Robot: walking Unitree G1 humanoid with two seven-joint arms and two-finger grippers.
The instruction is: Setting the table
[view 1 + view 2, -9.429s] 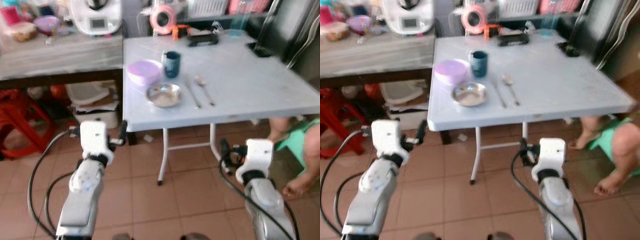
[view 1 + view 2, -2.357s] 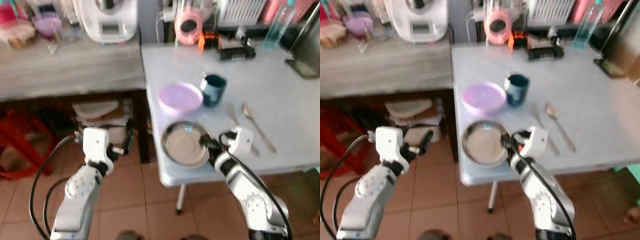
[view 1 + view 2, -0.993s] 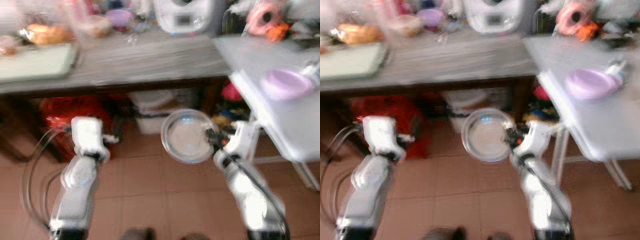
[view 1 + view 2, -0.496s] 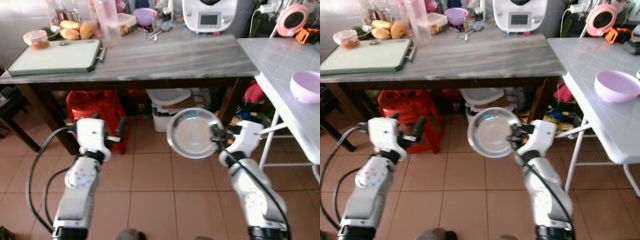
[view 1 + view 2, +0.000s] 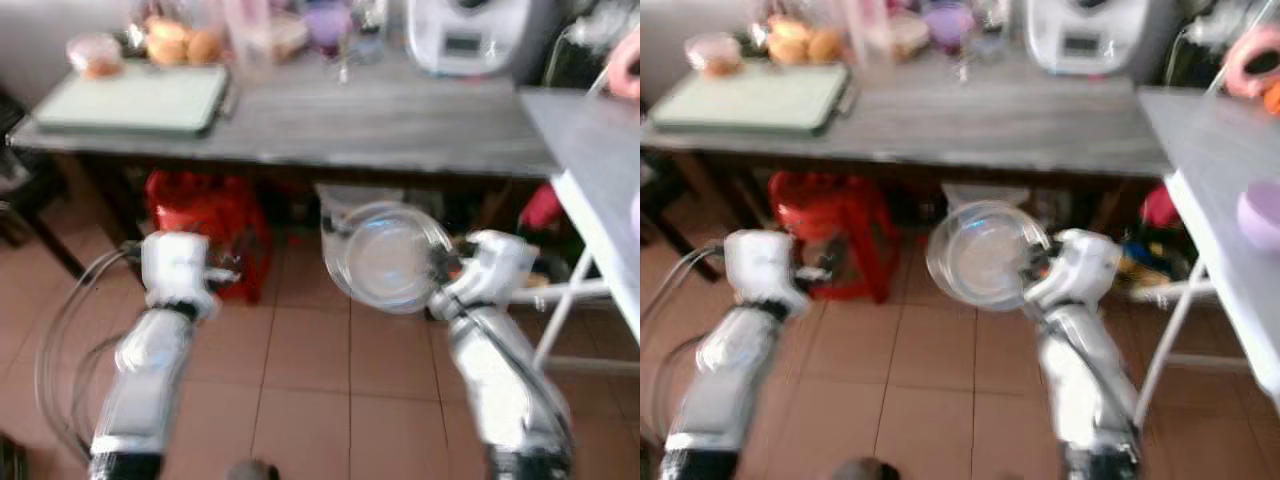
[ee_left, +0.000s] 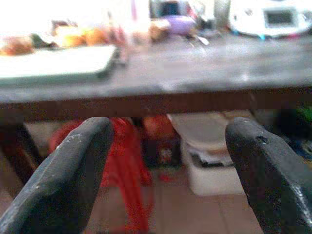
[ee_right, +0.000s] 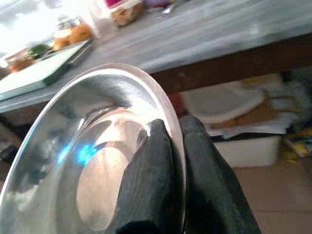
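Gripping: right gripper point(image 7: 173, 141) is pinching the rim of the steel plate point(image 5: 385, 256), both fingers clamped.
Plate: hanging tilted in the air above the tiled floor point(image 5: 300, 360), before the grey counter point(image 5: 970, 125).
Left gripper point(image 6: 165, 141): hovering with fingers spread wide, holding nothing.

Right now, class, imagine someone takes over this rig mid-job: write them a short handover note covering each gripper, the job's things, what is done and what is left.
Right gripper: shut on the rim of the round shiny metal plate, held tilted in the air over the tiled floor.
Left gripper: open, holding nothing, pointed toward the long grey-topped counter.
Things: the lilac bowl sits on the white folding table to the robot's right.
Done: the plate is gripped and carried.
Left: the plate is not yet set down anywhere; place it, probably with care for its tilt. The head views are blurred, so check position first.
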